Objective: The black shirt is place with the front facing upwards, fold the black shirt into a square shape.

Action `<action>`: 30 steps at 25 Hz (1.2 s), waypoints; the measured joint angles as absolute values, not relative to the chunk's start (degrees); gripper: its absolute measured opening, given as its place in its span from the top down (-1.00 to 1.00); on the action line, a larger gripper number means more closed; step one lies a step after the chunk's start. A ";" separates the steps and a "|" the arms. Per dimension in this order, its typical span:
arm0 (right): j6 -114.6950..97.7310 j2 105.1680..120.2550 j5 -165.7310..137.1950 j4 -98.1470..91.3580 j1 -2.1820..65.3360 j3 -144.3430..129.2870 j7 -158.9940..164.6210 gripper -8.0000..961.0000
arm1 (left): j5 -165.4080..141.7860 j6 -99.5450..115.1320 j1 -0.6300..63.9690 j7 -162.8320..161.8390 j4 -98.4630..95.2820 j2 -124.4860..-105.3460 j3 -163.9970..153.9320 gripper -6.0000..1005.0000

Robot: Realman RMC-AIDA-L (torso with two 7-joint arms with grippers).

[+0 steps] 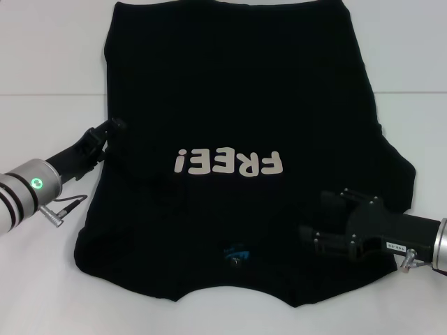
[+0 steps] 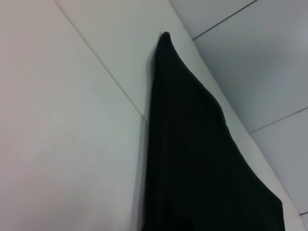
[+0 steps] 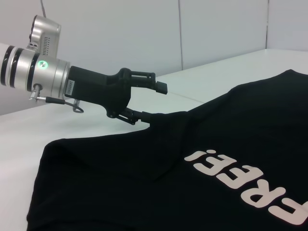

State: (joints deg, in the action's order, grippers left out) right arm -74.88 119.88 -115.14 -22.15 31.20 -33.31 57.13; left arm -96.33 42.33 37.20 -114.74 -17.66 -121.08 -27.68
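Observation:
The black shirt [image 1: 237,98] lies flat on the white table, front up, with the white "FREE!" lettering [image 1: 228,162] and the blue neck label [image 1: 236,252] at the near end. Its left sleeve looks folded in over the body. My left gripper [image 1: 112,129] is at the shirt's left edge. In the right wrist view the left gripper [image 3: 153,102] has its fingers apart, the lower one touching a slightly raised cloth edge [image 3: 166,120]. My right gripper [image 1: 318,215] hovers open over the shirt's near right part. The left wrist view shows black cloth [image 2: 192,159], the white table and the wall.
The white table [image 1: 49,70] surrounds the shirt, with bare surface left and right of it. A thin seam line [image 1: 42,93] crosses the table. A pale wall [image 3: 144,29] stands behind the left arm in the right wrist view.

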 joint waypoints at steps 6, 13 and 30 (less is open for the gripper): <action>-74.88 119.88 -115.14 -22.15 31.20 -33.31 57.13 -0.87 | -96.85 43.23 37.49 -114.95 -17.50 -121.36 -27.92 -0.80; -74.88 119.88 -115.13 -22.15 31.15 -33.31 57.12 -0.87 | -96.77 45.16 37.85 -115.17 -16.92 -121.41 -28.56 -0.80; -74.88 119.97 -115.14 -22.15 31.11 -33.31 57.13 -0.87 | -97.15 42.18 38.34 -110.92 -17.30 -121.34 -28.75 -0.80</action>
State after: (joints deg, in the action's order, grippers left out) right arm -74.88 119.97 -115.14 -22.15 31.11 -33.31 57.13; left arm -97.15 42.18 38.34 -110.92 -17.30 -121.34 -28.75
